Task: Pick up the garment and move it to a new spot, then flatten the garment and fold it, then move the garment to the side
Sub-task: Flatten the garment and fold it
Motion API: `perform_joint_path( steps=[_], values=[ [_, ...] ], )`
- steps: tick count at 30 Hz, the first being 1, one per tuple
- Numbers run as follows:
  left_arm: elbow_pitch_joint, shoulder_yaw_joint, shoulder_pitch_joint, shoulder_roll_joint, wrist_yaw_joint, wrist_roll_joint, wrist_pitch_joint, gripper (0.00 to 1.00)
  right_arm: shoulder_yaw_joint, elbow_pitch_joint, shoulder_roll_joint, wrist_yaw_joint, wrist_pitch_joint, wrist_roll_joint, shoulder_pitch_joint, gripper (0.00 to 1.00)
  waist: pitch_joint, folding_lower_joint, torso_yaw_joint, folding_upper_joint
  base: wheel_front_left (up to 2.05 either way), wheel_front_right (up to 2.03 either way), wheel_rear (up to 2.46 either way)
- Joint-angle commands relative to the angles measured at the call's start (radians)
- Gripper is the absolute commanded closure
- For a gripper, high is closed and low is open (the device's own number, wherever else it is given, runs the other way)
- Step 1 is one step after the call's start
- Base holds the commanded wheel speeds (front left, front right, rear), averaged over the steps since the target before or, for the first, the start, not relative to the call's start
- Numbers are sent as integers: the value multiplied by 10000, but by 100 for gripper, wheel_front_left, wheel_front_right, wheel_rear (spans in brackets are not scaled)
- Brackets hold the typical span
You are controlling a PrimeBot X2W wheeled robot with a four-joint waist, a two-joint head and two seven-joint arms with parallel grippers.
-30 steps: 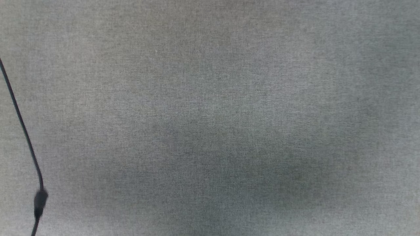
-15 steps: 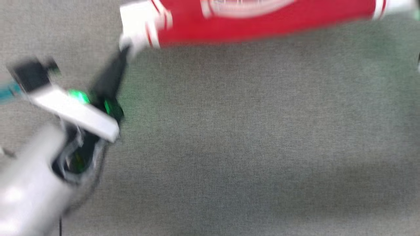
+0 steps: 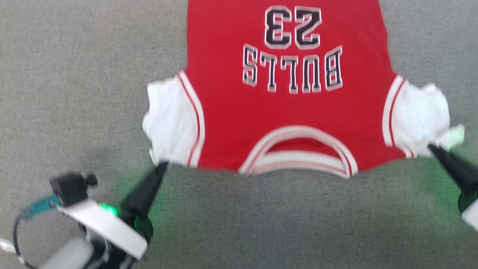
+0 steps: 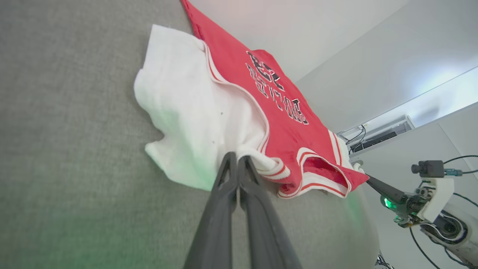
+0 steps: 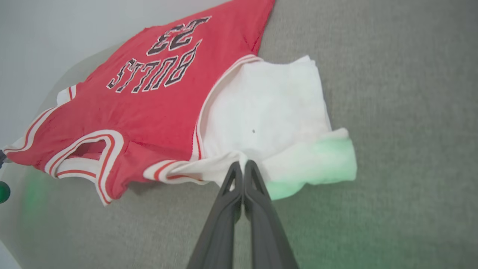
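Nearest the robot, the left gripper [image 3: 163, 164] has its two dark fingers pressed together, pinching the near corner of the left white sleeve [image 3: 170, 116] where it meets the striped shoulder trim. A small black camera [image 3: 73, 185] sits on a white bracket behind those fingers, and a green light [image 3: 106, 209] there tints the grey cloth surface [image 3: 261, 224] around it. Over on the right, the right gripper [image 3: 433, 148] is closed the same way, nipping the near corner of the right white sleeve [image 3: 418, 116], whose loose edge glows pale green.

Between the two grips the garment [image 3: 291, 112] lies spread face up on the grey cloth, its collar [image 3: 298, 153] on the near side and gaping slightly. In the right wrist view a thin shadow sits under the near shoulder edge, so that edge looks a little raised. Farther off comes the black, white-edged "BULLS" lettering [image 3: 293, 71], upside down from the robot's side, then the number 23 [image 3: 293, 27] beyond it. The red body runs on out of the head view's far edge, so the hem cannot be seen there.
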Motion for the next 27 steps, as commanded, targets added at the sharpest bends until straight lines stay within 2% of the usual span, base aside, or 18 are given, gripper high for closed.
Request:
perform_joint_path(
  steps=[1,7,15,20,24,27],
  values=[
    [-31,-52,214,81,7,68,-55,100,-30,-105,-60,-3,83,25,209,100,-56,0,-26,-1,0,0,0],
    [-736,-200,1497,466,7,66,-54,100,-495,-1034,-397,-3,393,71,1948,100,-196,0,-89,-1,0,0,0],
    [-1607,313,3046,899,7,265,-54,100,-1835,-1938,-597,-3,326,23,4060,100,-266,0,27,-1,0,0,0],
    [-1472,7,2591,773,6,306,-53,100,-2403,-1866,-247,-3,806,-374,4301,100,-316,0,141,-1,0,0,0],
    [-971,-467,1990,627,6,77,4,100,-2436,-1328,152,-3,1607,-1170,4029,100,-387,0,222,-1,0,0,0],
    [-502,-905,1566,502,6,79,125,100,-2329,-908,689,-3,2211,-1826,3704,100,-338,0,242,-1,0,0,0]
  ],
)
